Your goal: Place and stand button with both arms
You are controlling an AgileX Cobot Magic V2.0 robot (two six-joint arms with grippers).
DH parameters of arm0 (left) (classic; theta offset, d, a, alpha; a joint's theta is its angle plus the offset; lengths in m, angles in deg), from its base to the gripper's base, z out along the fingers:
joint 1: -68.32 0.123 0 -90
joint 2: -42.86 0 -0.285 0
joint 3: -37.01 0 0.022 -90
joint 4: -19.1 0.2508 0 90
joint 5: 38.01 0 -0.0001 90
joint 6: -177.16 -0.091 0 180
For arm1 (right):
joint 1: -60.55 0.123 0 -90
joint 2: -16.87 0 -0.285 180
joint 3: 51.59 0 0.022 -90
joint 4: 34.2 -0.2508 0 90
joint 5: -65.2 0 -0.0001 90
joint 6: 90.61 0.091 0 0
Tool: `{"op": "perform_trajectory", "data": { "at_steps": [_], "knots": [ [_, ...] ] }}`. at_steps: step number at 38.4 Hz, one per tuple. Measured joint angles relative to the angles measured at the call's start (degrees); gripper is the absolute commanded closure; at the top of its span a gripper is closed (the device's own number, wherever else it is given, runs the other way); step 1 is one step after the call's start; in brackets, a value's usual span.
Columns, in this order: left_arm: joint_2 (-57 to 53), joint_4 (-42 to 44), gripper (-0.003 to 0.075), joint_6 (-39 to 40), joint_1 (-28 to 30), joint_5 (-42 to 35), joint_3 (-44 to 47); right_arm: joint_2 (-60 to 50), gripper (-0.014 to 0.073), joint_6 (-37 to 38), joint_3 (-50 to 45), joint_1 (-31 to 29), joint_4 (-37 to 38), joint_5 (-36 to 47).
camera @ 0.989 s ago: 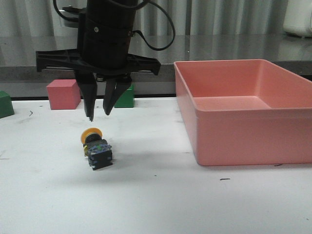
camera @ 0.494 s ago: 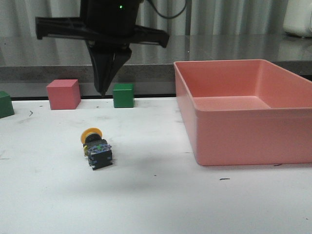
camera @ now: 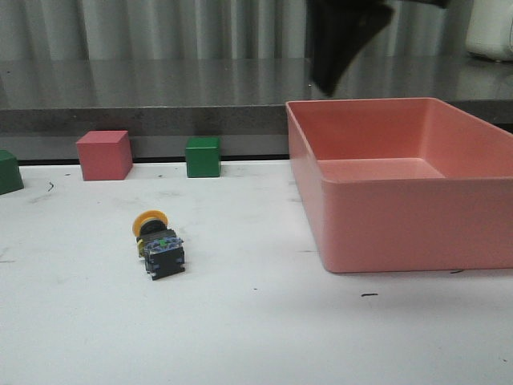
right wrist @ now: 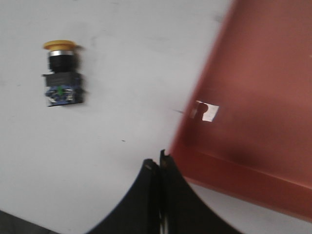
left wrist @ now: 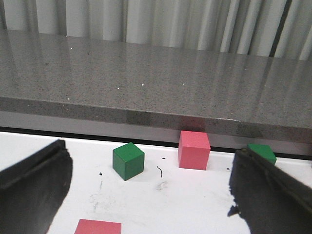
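Observation:
The button (camera: 157, 243) lies on its side on the white table, yellow cap toward the back, grey-blue base toward the front. In the right wrist view the button (right wrist: 60, 77) lies alone, far from the fingers. My right gripper (camera: 325, 87) hangs high near the back left corner of the pink bin (camera: 401, 224), blurred, fingers together. In its own view the right gripper (right wrist: 157, 161) is shut on nothing. My left gripper (left wrist: 151, 161) is open, its fingers (left wrist: 34, 190) wide apart over the table; the button does not show there.
A pink cube (camera: 104, 155) and a green cube (camera: 203, 156) stand at the table's back edge, with another green cube (camera: 8, 171) at the far left. The left wrist view shows a green cube (left wrist: 128, 161), a pink cube (left wrist: 194, 149) and a grey ledge behind.
My right gripper rose from just above the button and swung right to the bin's back corner, its fingers closing together. The button has not moved.

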Motion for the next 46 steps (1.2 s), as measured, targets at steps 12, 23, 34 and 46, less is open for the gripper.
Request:
{"op": "perform_trajectory", "data": {
  "at_steps": [12,23,34,46],
  "knots": [
    [0.0,0.0,0.0103,0.0,0.0,0.0,0.0,-16.4,0.0657,-2.2,-17.4,-14.3,0.1,2.6],
    [0.0,0.0,0.0103,0.0,0.0,0.0,0.0,-32.1,0.0657,-2.3,-31.0,-18.8,1.0,9.2],
    [0.0,0.0,0.0103,0.0,0.0,0.0,0.0,-50.2,0.0657,-2.3,-44.6,-18.8,3.0,23.0],
    [0.0,0.0,0.0103,0.0,0.0,0.0,0.0,-67.6,0.0657,-2.4,-59.4,-18.8,9.1,35.9]
  ]
}}
